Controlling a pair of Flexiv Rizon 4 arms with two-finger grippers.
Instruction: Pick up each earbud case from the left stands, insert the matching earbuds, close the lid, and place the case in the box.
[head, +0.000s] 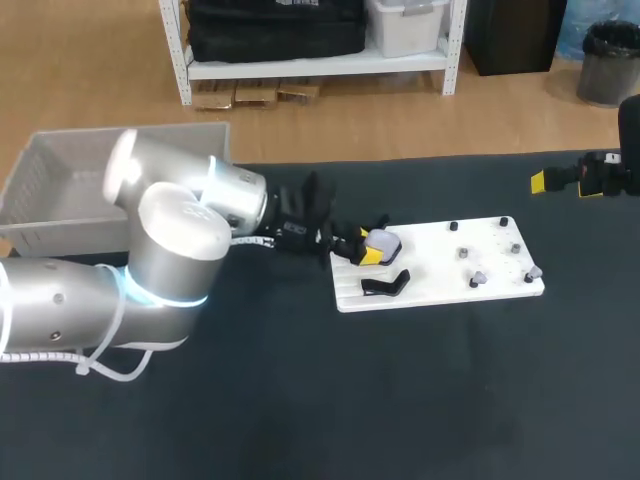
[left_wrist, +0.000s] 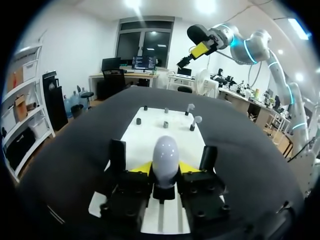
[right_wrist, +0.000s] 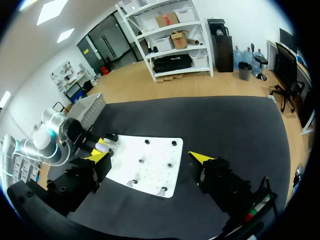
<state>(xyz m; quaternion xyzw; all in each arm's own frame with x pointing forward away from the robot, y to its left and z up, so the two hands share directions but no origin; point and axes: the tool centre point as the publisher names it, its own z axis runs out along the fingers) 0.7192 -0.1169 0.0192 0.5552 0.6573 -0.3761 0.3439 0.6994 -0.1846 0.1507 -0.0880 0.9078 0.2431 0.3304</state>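
Observation:
A pale oval earbud case (head: 383, 242) stands upright on a stand at the left end of the white board (head: 440, 290). My left gripper (head: 368, 250) has its yellow tips pressed on both sides of the case (left_wrist: 165, 159). A second black stand (head: 385, 284) sits just in front of it, with no case on it. Two small grey earbuds (head: 478, 277) (head: 533, 271) rest on pegs at the board's right end, ahead of the left gripper (left_wrist: 165, 169). My right gripper (head: 565, 180) hangs open, high over the table's far right, well away from the board (right_wrist: 150, 172).
A grey plastic box (head: 60, 190) stands off the table's far left corner, behind my left arm. Several small dark pegs (head: 454, 227) dot the right half of the board. Dark bare tabletop (head: 400, 400) lies in front of the board.

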